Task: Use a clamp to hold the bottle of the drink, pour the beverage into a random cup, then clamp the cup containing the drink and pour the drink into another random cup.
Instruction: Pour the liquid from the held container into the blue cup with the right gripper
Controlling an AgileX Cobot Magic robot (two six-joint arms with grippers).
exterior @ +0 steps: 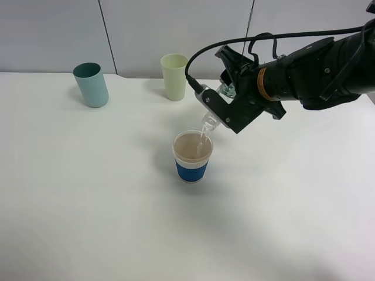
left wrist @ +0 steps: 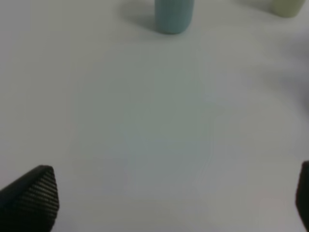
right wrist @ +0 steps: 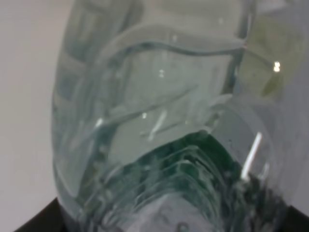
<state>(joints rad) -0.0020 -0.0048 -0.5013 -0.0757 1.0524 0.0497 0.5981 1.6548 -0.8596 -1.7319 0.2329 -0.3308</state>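
Note:
My right gripper (exterior: pixel 225 105) is shut on the clear bottle (exterior: pixel 212 114), tilted mouth-down over the blue-sleeved paper cup (exterior: pixel 192 156). A thin stream of clear beverage (exterior: pixel 203 139) falls into that cup. The right wrist view is filled by the bottle (right wrist: pixel 159 121), its green label showing through the liquid. The pale yellow-green tumbler (exterior: pixel 174 76) stands upright at the back, also seen as the tumbler (left wrist: pixel 288 7) at the edge of the left wrist view. My left gripper (left wrist: pixel 174 193) is open above bare table, out of the exterior high view.
A teal tumbler (exterior: pixel 91 85) stands upright at the back left, seen as the teal tumbler (left wrist: pixel 174 15) in the left wrist view. The white table (exterior: pixel 88 193) ends at a grey wall behind the cups. The right arm's cable loops above the bottle.

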